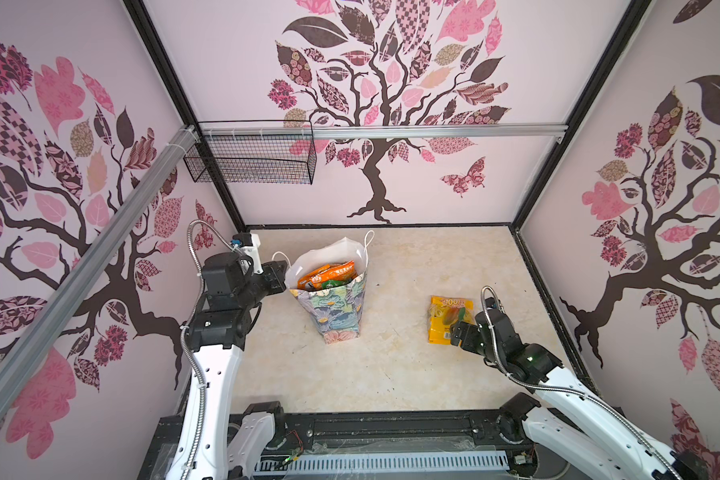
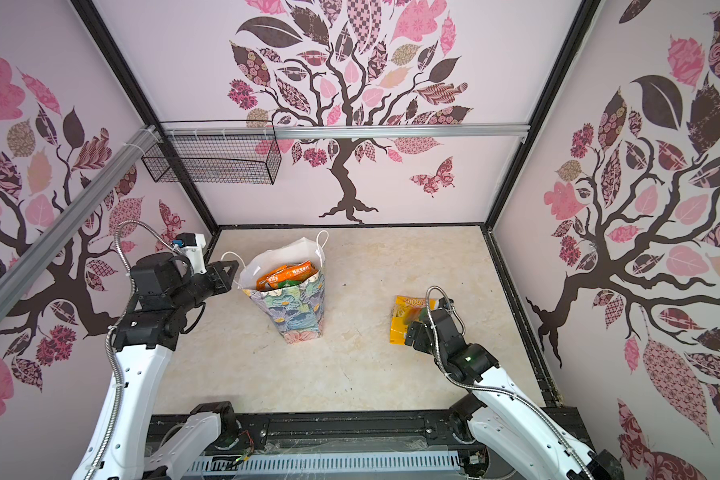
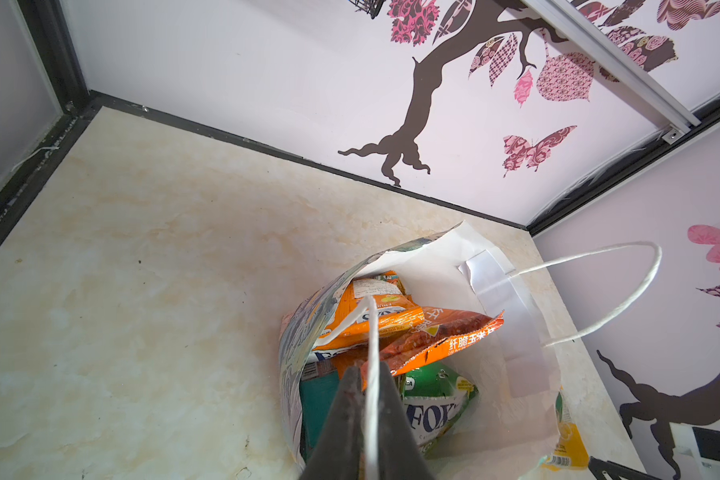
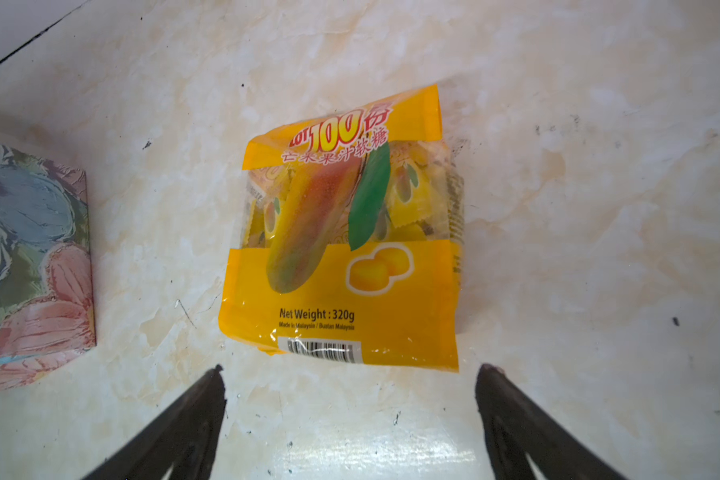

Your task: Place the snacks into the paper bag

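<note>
At 9 o'clock of its mouth, the left gripper (image 3: 368,370) is clenched on one white cord handle (image 3: 371,328) of the single floral paper bag (image 1: 337,309), upright on the counter (image 1: 391,374). Four snack packets (image 3: 391,320) show inside (two orange, one green, one teal). At the bag's 3 o'clock lies one yellow mango-candy packet (image 4: 341,270); the right gripper (image 4: 352,368) hangs spread wide just short of it, empty.

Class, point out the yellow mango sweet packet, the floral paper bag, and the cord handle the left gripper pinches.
yellow mango sweet packet (image 4: 341,266), right wrist view, middle of its printed front.
floral paper bag (image 1: 339,307), a top view, its painted outer wall.
cord handle (image 3: 373,332), left wrist view, middle of the taut strand.
</note>
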You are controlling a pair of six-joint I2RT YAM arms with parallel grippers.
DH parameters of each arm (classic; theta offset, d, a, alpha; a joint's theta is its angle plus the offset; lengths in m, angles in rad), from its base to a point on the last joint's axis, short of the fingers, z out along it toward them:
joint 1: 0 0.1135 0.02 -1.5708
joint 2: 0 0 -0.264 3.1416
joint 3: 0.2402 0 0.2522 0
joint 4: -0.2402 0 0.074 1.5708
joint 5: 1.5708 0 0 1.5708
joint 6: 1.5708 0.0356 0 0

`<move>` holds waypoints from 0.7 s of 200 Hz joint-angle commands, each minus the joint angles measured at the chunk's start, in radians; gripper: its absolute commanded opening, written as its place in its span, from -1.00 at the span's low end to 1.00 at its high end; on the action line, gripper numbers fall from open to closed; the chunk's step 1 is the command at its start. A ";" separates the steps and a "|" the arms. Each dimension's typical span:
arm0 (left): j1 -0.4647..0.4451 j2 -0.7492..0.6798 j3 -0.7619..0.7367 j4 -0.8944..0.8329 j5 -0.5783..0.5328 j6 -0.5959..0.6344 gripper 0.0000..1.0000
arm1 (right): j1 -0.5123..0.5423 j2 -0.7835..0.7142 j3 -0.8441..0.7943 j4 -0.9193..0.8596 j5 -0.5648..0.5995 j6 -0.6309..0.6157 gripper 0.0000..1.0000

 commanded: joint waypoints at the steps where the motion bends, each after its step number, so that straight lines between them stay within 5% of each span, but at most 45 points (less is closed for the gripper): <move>1: 0.006 -0.010 -0.019 0.021 0.013 -0.001 -0.78 | -0.027 0.025 -0.037 0.036 0.021 0.023 0.90; 62: 0.005 -0.011 -0.018 0.022 0.018 -0.003 -0.78 | -0.072 0.092 -0.105 0.193 -0.135 -0.056 0.85; 140: 0.006 -0.008 -0.015 0.018 0.007 0.002 -0.77 | -0.074 0.158 -0.081 0.223 -0.050 -0.132 0.83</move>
